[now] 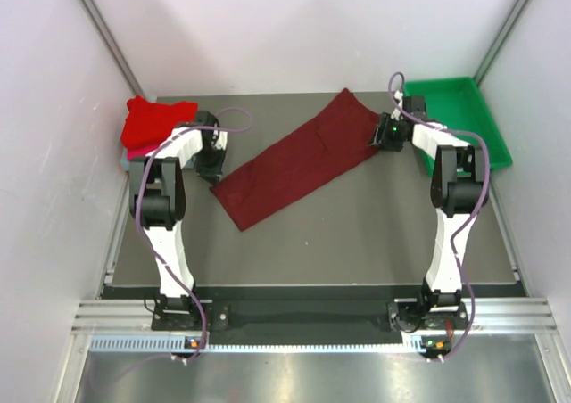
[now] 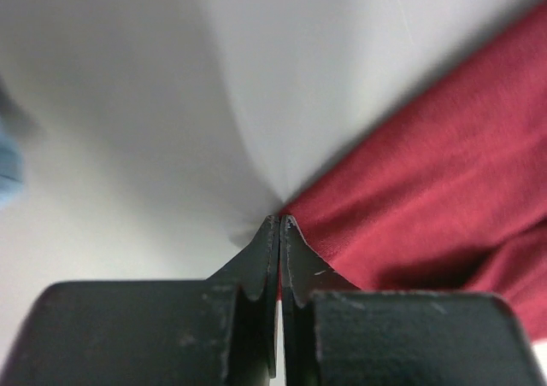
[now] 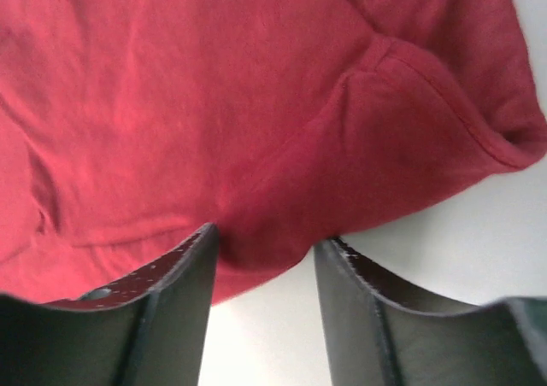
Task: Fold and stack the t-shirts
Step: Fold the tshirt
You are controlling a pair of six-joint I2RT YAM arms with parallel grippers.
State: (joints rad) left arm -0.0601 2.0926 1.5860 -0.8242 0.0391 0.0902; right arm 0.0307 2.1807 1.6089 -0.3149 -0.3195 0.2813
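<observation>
**Now the maroon t-shirt lies drawn out between your two arms**

Nearest you, the left fingers (image 2: 269, 258) are pressed tight together on the near corner of the maroon t-shirt (image 1: 294, 158), with a sliver of red showing in the seam between them; that pinch looks meant to anchor the corner while the cloth is pulled straight; the shirt runs as a long slanted band across the grey table (image 1: 357, 234), from that corner toward the far right; it is soft matte knit with shallow creases, and its narrow shape suggests it is already doubled lengthwise; farther along, your right fingers (image 3: 184, 275) stand apart astride the far edge, a stitched hem curling just beyond them and a bulge of cloth sitting in the gap; nothing shows them squeezing it, so treat that end as not held; farthest back, a folded bright red t-shirt (image 1: 153, 122) sits in the left corner, likely the stack's place; a hard, glossy green tray (image 1: 459, 109) sits in the right corner, apart from the cloth.
</observation>
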